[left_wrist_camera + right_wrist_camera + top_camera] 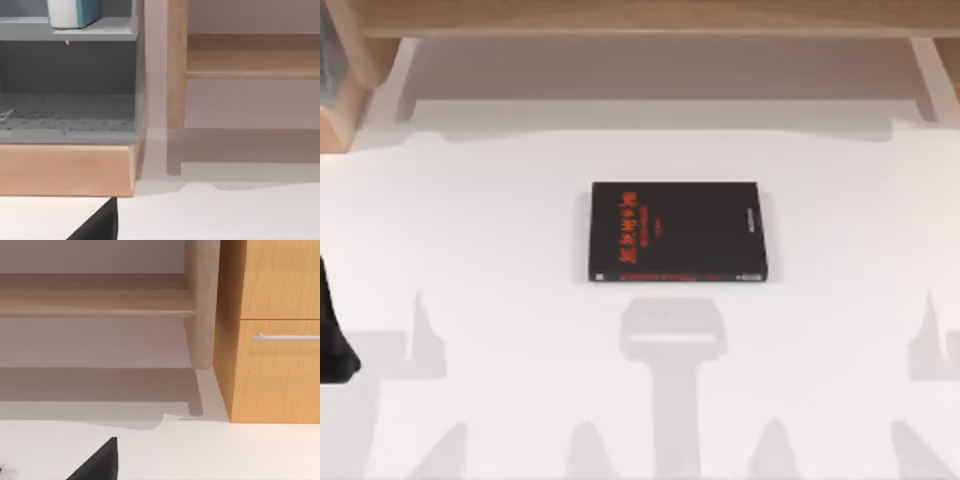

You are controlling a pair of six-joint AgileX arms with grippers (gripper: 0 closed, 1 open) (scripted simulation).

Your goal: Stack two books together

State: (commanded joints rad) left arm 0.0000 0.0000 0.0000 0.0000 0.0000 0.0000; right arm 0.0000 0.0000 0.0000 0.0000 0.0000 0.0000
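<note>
Black book (676, 232): you see it flat on the white table (480, 260), near the middle, red lettering up, nothing touching it | Left arm (334, 335): parked at the table's left edge, its tool's state you cannot tell | Right tool: cannot tell | Teal-blue object (74, 13): upright on a grey shelf (95, 31) in the left wrist view.

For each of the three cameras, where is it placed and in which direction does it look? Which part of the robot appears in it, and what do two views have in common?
Top view: above the table, looking down at the black book; a dark part of the left arm at the left edge.
Left wrist view: low over the table, facing a wooden shelf unit holding a teal-and-white object; a dark gripper part.
Right wrist view: low, facing a wooden cabinet; a dark gripper part.
Both wrist views share the white tabletop and the wooden frame behind.
</note>
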